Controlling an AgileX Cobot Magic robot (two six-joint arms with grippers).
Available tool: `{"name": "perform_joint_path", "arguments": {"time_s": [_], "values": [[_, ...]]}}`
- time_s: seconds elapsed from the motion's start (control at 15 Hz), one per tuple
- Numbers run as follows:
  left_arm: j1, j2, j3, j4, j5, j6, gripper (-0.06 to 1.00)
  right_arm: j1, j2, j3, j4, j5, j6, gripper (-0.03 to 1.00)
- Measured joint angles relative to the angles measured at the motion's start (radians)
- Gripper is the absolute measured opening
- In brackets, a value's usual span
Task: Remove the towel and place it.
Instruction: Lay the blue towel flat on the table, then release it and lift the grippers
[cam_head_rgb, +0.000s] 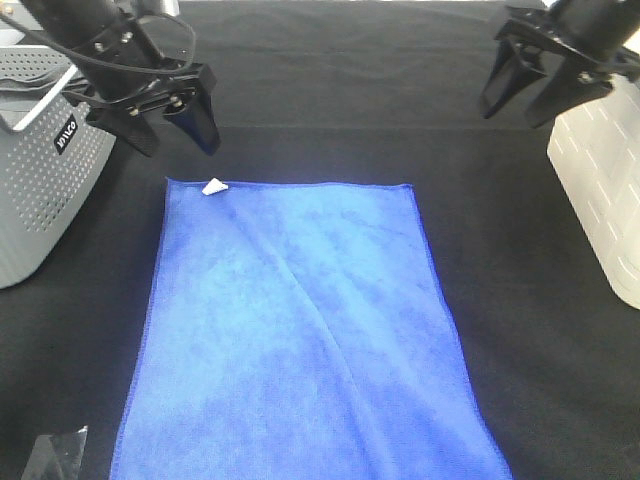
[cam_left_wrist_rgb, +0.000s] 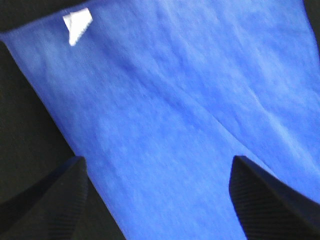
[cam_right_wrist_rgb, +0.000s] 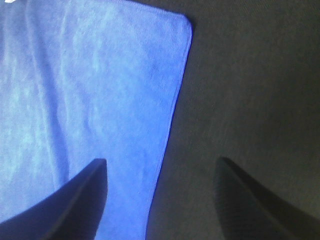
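The royal-blue towel (cam_head_rgb: 300, 330) lies spread flat on the black table (cam_head_rgb: 330, 100), long side running toward the camera, with a diagonal crease. Its small white tag (cam_head_rgb: 214, 187) sits at the far left corner. My left gripper (cam_head_rgb: 176, 128) is open and empty, hanging above the table just beyond that corner. The left wrist view shows the towel (cam_left_wrist_rgb: 190, 115) and tag (cam_left_wrist_rgb: 77, 22) below the open fingertips (cam_left_wrist_rgb: 55, 200). My right gripper (cam_head_rgb: 528, 92) is open and empty, high at the far right. The right wrist view shows the towel's far right corner (cam_right_wrist_rgb: 175, 30).
A grey perforated basket (cam_head_rgb: 40, 190) stands at the left edge. A white ribbed container (cam_head_rgb: 605, 180) stands at the right edge. A small clear plastic piece (cam_head_rgb: 55, 455) lies at the front left by the towel's edge.
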Motion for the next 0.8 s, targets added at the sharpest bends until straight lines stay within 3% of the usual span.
{"name": "perform_joint_path", "arguments": {"time_s": [0.13, 0.4, 0.8], "values": [[0.011, 0.114, -0.133, 0.041, 0.052, -0.039, 0.74, 0.000, 0.121, -0.143, 0.000, 0.058, -0.001, 0.63], [0.060, 0.323, -0.345, 0.114, 0.141, -0.085, 0.74, 0.000, 0.291, -0.330, 0.000, 0.072, 0.000, 0.63], [0.123, 0.400, -0.375, 0.083, 0.152, -0.058, 0.74, 0.000, 0.491, -0.422, 0.004, 0.077, 0.000, 0.63]]}}
